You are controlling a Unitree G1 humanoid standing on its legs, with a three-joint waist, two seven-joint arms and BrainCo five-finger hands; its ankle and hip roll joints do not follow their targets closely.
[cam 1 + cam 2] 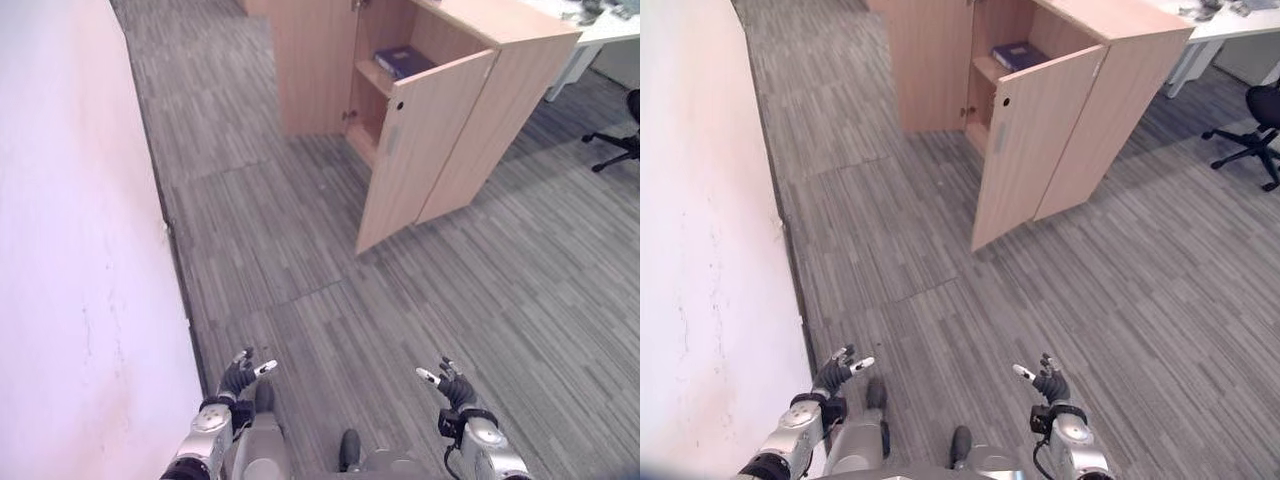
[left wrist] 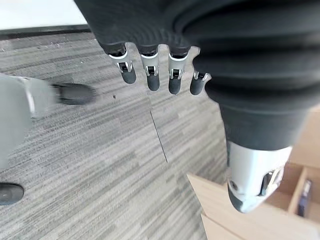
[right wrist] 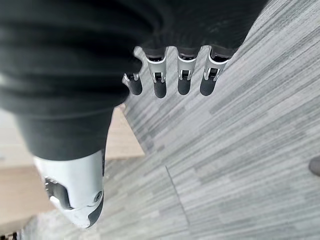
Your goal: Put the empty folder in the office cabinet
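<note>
A light wood office cabinet (image 1: 480, 110) stands ahead, just right of centre, with one door (image 1: 420, 150) swung open toward me. On its upper shelf lies a dark blue folder (image 1: 403, 62), also seen as the folder (image 1: 1017, 53). Both hands hang low near the bottom of the head views, far from the cabinet. My left hand (image 1: 238, 378) is open with relaxed fingers (image 2: 150, 75) and holds nothing. My right hand (image 1: 452, 385) is open too, its fingers (image 3: 182, 80) straight over bare carpet.
A white wall (image 1: 70, 250) runs along the left side. Grey striped carpet (image 1: 300, 250) covers the floor between me and the cabinet. A white desk (image 1: 600, 30) and a black office chair (image 1: 1250, 130) stand at the far right.
</note>
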